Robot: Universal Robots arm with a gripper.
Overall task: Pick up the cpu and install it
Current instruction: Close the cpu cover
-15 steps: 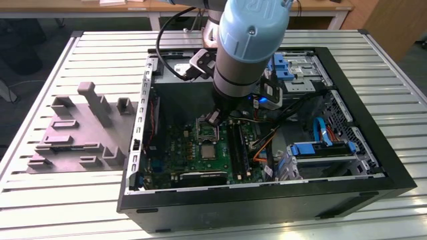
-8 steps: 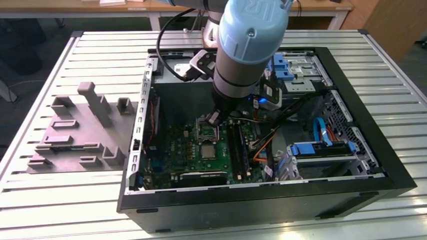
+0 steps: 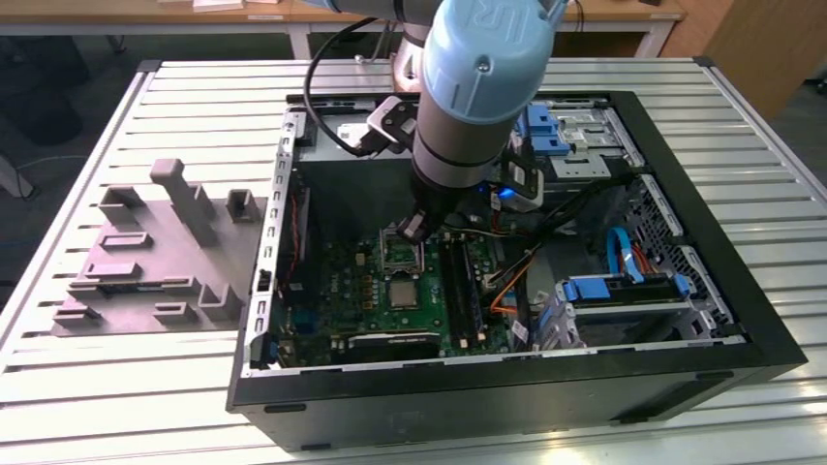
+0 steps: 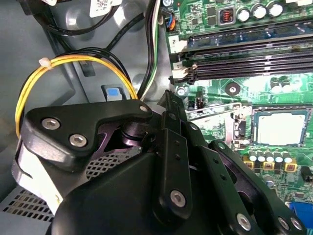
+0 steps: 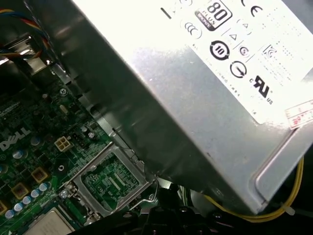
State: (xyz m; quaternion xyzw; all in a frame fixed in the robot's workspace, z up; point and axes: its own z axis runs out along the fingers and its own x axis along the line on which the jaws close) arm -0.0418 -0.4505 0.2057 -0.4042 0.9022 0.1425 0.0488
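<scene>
While our gripper (image 3: 411,231) hovers above the socket (image 3: 403,294) where the cpu (image 4: 280,128) seems seated, it holds nothing.

Arm (image 3: 472,107): thick cylindrical link, grey body with pale blue end cap bearing one small screw; black cable (image 3: 323,58) loops along it. Gripper (image 4: 171,161): matte black linkage plates joined by silver round-head screws, purple-tinted metal hub between the plates, perforated grey mesh panel below.
</scene>
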